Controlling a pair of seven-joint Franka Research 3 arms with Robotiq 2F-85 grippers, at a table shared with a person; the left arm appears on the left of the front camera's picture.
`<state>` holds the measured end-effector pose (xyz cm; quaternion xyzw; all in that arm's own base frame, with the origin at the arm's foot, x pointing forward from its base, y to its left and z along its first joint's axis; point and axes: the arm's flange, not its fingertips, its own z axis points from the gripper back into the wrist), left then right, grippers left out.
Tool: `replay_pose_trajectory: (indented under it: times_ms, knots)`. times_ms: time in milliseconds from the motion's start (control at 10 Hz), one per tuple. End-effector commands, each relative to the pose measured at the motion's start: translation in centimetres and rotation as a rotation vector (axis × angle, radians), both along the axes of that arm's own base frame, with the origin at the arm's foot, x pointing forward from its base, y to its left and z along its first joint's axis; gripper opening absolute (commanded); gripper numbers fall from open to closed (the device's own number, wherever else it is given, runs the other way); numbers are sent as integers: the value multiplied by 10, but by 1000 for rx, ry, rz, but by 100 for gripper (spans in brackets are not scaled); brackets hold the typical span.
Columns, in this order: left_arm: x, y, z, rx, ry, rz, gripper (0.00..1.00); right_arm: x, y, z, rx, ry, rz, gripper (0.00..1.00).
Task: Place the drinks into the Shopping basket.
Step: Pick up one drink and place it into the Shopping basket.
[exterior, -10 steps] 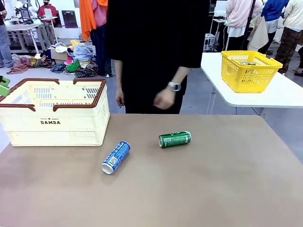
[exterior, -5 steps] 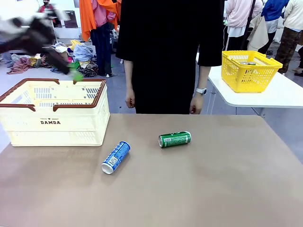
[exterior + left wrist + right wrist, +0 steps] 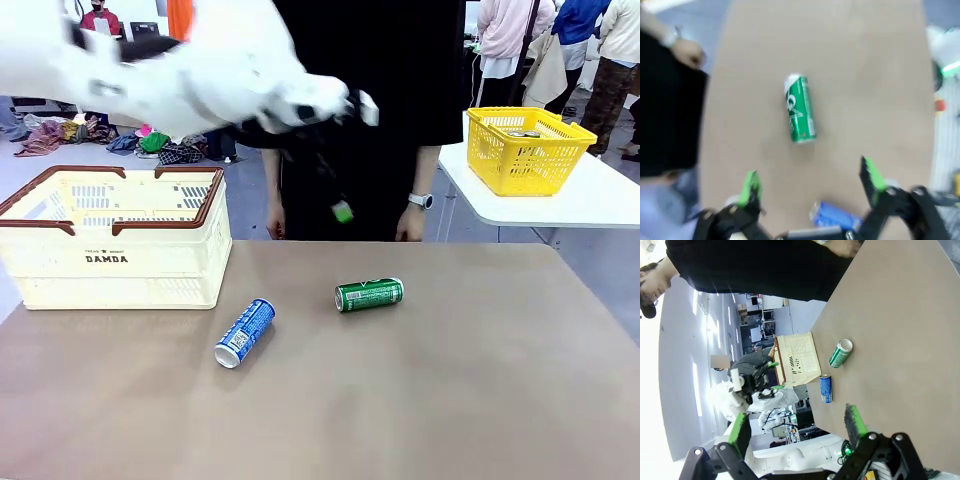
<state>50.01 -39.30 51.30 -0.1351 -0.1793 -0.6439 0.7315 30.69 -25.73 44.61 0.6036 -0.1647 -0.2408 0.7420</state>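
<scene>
Your left arm (image 3: pixel 200 75) comes in blurred from the left and crosses above the far side of the table (image 3: pixel 480 380), in front of the person's dark clothing. Its left gripper (image 3: pixel 810 177) hangs in the air with its fingers spread wide and nothing between them. In the left wrist view the green can (image 3: pixel 800 108) lies on its side ahead of those open fingers, well apart from both pads, and an end of the blue can (image 3: pixel 832 217) shows low down near the gripper's base. From the front, both drinks lie on their sides on the brown tabletop, outside the Shopping basket (image 3: pixel 115 260). The blue one lies just off the basket's near right corner, and the green one lies farther right and closer to the person; the two are apart. The basket stands upright at the table's far left. Your right gripper (image 3: pixel 796 424) is released too, with its green pads wide and empty, and it looks across the table at both cans and the basket from well away. The person stands at the far edge with a hand (image 3: pixel 409 222) hanging down by the side. A yellow basket (image 3: pixel 525 150) sits on a white table behind.
</scene>
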Motion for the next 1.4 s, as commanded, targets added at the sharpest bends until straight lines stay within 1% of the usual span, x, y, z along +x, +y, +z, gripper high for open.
replay_pose_trajectory:
  times_ms: [0,100,200,300,500,600,900,1000,1300]
  knots:
    - [47,-71,-11,128,-9,-119,100,-1,1,1,-3,-8,-2,100]
    - [54,-100,-34,161,19,-143,100,-1,1,1,-3,-8,-2,100]
    - [62,-121,-58,225,19,-142,100,-1,1,1,-3,-8,-2,100]
    - [67,-129,-75,258,58,-145,100,-1,1,1,-3,-8,-2,100]
    - [64,-138,-98,283,90,-149,100,-1,1,1,-3,-8,-2,100]
    - [62,-139,-110,298,76,-129,100,-1,1,1,-3,-8,-2,100]
    - [60,-132,-140,325,101,-77,100,-1,1,1,-3,-8,-2,100]
    - [58,-129,-151,344,88,-50,100,-1,1,1,-3,-8,-2,100]
    - [58,-125,-185,337,150,-68,100,-1,1,1,-3,-8,-2,100]
